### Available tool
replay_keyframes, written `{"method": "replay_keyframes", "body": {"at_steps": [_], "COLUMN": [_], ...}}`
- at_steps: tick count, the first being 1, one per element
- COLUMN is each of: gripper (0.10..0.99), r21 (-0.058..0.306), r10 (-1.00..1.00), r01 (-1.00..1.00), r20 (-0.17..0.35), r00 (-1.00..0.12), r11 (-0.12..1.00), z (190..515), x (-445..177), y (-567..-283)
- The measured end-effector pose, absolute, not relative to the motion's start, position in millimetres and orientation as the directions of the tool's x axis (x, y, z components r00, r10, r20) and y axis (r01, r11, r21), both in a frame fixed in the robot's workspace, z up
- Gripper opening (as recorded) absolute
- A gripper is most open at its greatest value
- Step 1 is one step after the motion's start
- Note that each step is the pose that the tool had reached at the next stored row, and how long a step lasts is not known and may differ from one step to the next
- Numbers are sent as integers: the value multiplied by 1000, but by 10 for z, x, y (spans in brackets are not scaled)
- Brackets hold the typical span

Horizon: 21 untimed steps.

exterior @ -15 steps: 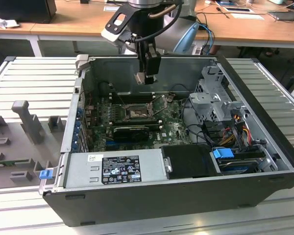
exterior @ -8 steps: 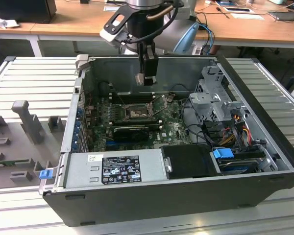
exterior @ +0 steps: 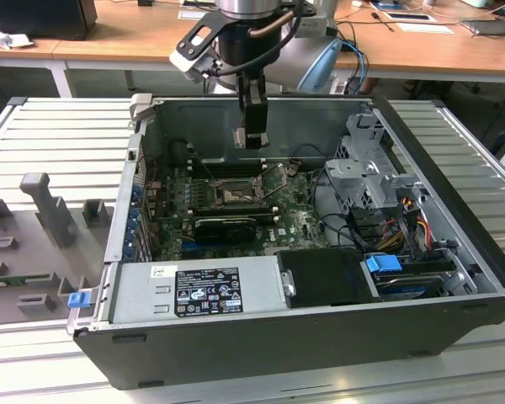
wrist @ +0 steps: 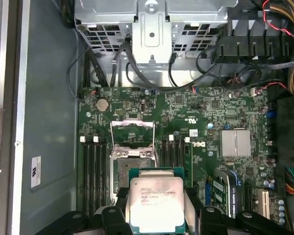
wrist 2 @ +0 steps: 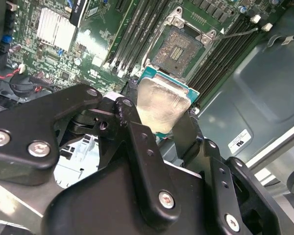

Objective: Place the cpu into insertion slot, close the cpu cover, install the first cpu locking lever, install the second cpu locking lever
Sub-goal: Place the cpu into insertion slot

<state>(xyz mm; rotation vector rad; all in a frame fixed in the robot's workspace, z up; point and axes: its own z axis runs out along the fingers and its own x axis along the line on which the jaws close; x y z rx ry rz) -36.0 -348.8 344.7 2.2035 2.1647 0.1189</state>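
The cpu (wrist: 157,203), a flat square chip with a pale silvery face, is clamped by two opposite edges between the black fingers (wrist: 193,205) of the gripper (wrist: 157,211); the same grasp appears in the second wrist view, where the cpu (wrist 2: 161,105) lies between the fingers (wrist 2: 132,129) of the gripper (wrist 2: 159,122). The chip is held in the air over the green motherboard (wrist: 206,115), not seated. Under it lies the insertion slot (wrist: 131,169), a black-framed socket with a grey centre, partly overlapped by the chip in the first wrist view and uncovered in the second wrist view (wrist 2: 179,49). The cpu cover (wrist: 132,122), a thin metal frame with a square window, is swung open and lies back just beside the slot. A thin wire locking lever (wrist 2: 237,33) stands out from one corner of the socket. Black memory slots (wrist: 93,166) flank the socket on both sides, and a finned silver heatsink (wrist: 235,143) sits farther along the board. In the exterior view the gripper (exterior: 252,130) hangs inside the open computer case (exterior: 236,337), above the insertion slot (exterior: 234,195), near the case's far wall. The case lies on its side on a ribbed metal counter (exterior: 59,135), with the power supply (exterior: 202,286) along its near wall.
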Motion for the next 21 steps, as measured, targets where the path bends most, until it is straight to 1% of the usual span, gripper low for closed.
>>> {"method": "replay_keyframes", "body": {"at_steps": [5,11,21], "gripper": [529,529,529], "r21": [90,90,94], "r10": [998,998,999], "r01": [994,995,995], "r20": [21,23,26], "r00": [59,51,43], "r11": [-61,-53,-45], "z": [3409,3239,3085], "x": [-360,-360,-359], "y": [-3485,-3478,-3480]}}
